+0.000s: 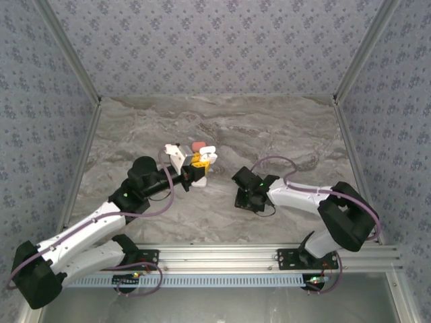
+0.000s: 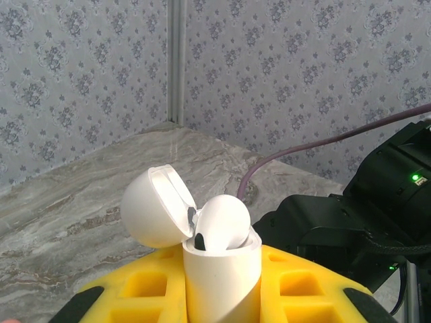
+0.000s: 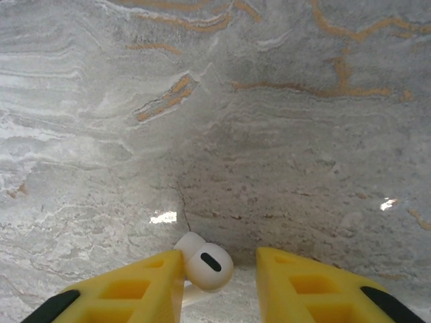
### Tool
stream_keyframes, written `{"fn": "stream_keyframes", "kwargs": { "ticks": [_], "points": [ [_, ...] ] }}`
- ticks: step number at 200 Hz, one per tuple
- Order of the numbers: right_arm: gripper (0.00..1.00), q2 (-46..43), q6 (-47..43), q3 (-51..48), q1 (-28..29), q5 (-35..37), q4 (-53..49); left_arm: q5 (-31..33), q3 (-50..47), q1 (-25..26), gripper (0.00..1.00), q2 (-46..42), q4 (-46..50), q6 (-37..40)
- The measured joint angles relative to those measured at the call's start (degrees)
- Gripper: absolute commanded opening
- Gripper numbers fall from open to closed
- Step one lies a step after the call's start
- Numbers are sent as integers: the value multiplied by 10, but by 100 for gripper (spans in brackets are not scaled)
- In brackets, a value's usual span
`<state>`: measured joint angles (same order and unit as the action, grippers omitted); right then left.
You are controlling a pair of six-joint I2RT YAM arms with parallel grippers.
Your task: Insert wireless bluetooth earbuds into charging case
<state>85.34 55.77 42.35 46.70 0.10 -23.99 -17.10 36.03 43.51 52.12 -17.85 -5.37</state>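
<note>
In the left wrist view a white charging case (image 2: 222,286) stands upright between yellow fingers (image 2: 138,289), lid (image 2: 151,210) swung open to the left. One white earbud (image 2: 223,223) sits in its mouth. My left gripper (image 2: 221,254) is shut on this case; from above it (image 1: 198,164) is left of the table's centre. My right gripper (image 3: 219,259) points down at the marble, jaws apart. A white earbud (image 3: 207,268) lies on the table between them, touching the left finger (image 3: 135,286), with a gap to the right finger (image 3: 303,282). From above, the right gripper (image 1: 244,198) is right of centre.
Just beyond the left gripper lies a coral-pink piece (image 1: 197,145). Wallpapered walls (image 1: 215,47) close three sides of the marble table (image 1: 283,134). A metal rail (image 1: 269,254) runs along the near edge.
</note>
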Motion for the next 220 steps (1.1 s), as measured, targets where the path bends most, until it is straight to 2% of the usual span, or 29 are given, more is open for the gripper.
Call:
{"fn": "stream_keyframes", "kwargs": {
  "ticks": [81, 132, 171, 220],
  "points": [
    [22, 23, -31, 23, 4, 2, -7, 0, 0, 0, 0, 0, 0, 0],
    [22, 15, -92, 29, 3, 13, -7, 0, 0, 0, 0, 0, 1, -1],
    [21, -65, -188, 29, -24, 23, -11, 0, -11, 0, 0, -1, -3, -16],
    [21, -208, -353, 60, -112, 4, -12, -8, -20, 0, 0, 10, -29, -45]
  ]
}}
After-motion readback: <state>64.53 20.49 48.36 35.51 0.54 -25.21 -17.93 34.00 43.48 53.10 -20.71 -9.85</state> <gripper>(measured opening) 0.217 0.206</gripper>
